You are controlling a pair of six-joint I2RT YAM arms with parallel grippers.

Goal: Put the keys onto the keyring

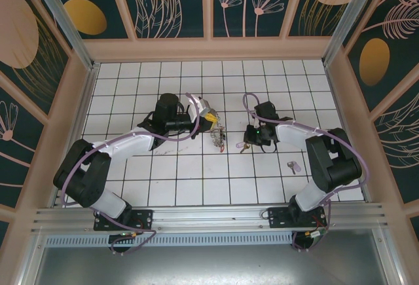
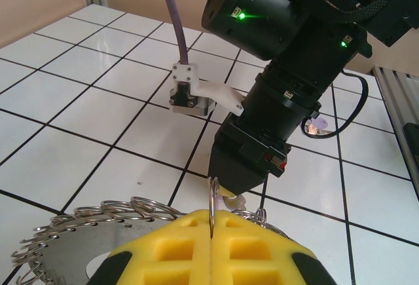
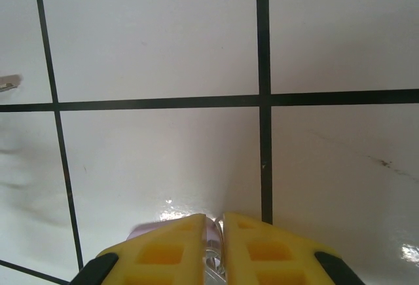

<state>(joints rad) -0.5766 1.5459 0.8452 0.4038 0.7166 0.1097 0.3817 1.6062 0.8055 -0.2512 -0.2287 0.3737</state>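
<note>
End effector L (image 2: 213,223) pinches keyring (image 2: 210,196) rim; R end effector (image 2: 229,191), w/ key (image 3: 213,252), beside.

counter (image 1: 196,190) was glossy smooth white tile | keyring (image 2: 211,200) was thin shiny metal | left hand (image 2: 213,225) pads (image 2: 252,249) were matt yellow, waffled | key (image 3: 213,253) was bright metal

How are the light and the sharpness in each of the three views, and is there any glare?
Top external: even light, sharp, walls splayed outward by the wide lens. Left wrist: right arm sharp, the near left gripper slightly soft, faint sheen on the table. Right wrist: small bright glare spots on the glossy table, soft grey shadows at left, right gripper slightly blurred.
</note>
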